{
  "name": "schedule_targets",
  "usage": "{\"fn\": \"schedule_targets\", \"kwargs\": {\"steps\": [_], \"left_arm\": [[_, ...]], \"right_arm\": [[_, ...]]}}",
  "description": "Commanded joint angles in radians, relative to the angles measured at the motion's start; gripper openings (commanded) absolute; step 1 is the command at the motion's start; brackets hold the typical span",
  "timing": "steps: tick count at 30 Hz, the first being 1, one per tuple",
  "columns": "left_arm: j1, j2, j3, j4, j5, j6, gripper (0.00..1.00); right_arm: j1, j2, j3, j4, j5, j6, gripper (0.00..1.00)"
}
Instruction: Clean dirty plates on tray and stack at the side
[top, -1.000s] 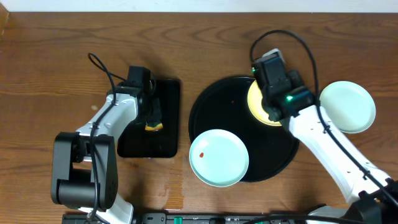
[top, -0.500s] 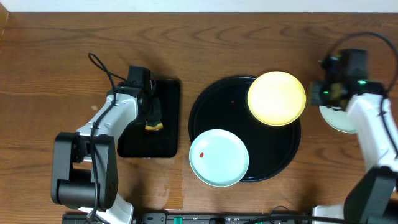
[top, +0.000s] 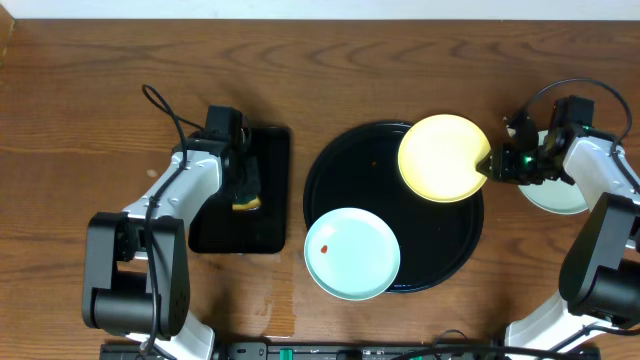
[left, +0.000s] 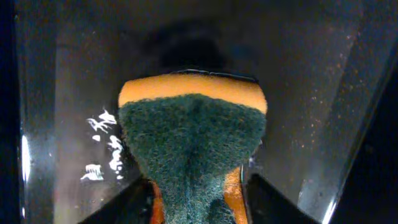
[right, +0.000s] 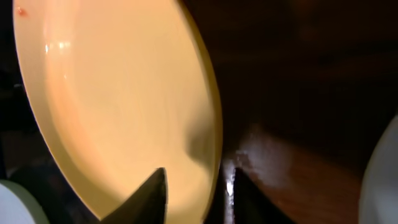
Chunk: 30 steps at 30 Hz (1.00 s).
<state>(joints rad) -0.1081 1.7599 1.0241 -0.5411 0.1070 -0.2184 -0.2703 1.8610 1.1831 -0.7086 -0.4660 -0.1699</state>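
- Reaching in from the right side, my right gripper (top: 490, 165) is at the edge of the yellow plate (top: 443, 157), and the plate spreads away from it toward the middle of the table (top: 80, 100)
- In the right wrist view the plate's rim runs between my two fingers (right: 152, 193). I cannot tell if they pinch it or only sit around it
- That plate lies in the far right part of the round black tray (top: 350, 170), right up at the tray's rim
- It is round, so it has no long side. I think the rim is the only place to grab it, and my right arm is much nearer than my left
- My left gripper (top: 245, 185) is well away, over the small black tray (top: 215, 235), with the sponge (left: 193, 143) between its fingers. I cannot tell if it squeezes the sponge or sits loose around it
- I count three plates, one yellow and two mint
- The near mint plate (top: 351, 253) is on the round tray and has a red speck (top: 323, 249)
- The other mint plate (top: 555, 200) is off the tray, on the table by my right arm
- I count one round tray, one small tray and one sponge
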Motion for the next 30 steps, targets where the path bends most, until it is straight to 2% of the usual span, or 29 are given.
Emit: {"fn": "schedule_targets", "kwargs": {"steps": [1, 3, 4, 6, 15, 23, 30], "left_arm": [[0.0, 0.002, -0.013, 0.001, 0.01, -0.004, 0.58], [0.0, 0.002, -0.013, 0.001, 0.01, -0.004, 0.64], [0.0, 0.002, -0.013, 0.001, 0.009, -0.004, 0.69], [0.0, 0.002, -0.013, 0.001, 0.009, -0.004, 0.77], [0.0, 0.002, -0.013, 0.001, 0.009, -0.004, 0.81], [0.0, 0.002, -0.013, 0.001, 0.009, -0.004, 0.82], [0.0, 0.002, -0.013, 0.001, 0.009, -0.003, 0.82]], "right_arm": [[-0.003, 0.009, 0.013, 0.015, 0.029, -0.026, 0.17], [-0.003, 0.009, 0.013, 0.017, 0.044, -0.026, 0.02], [-0.003, 0.009, 0.013, 0.015, 0.043, -0.026, 0.01], [-0.003, 0.008, 0.013, 0.009, 0.043, -0.026, 0.01], [0.011, -0.074, 0.014, -0.003, 0.073, 0.035, 0.01], [0.143, -0.277, 0.014, -0.021, 0.385, 0.096, 0.01], [0.408, -0.41, 0.014, -0.048, 0.838, 0.141, 0.01]]}}
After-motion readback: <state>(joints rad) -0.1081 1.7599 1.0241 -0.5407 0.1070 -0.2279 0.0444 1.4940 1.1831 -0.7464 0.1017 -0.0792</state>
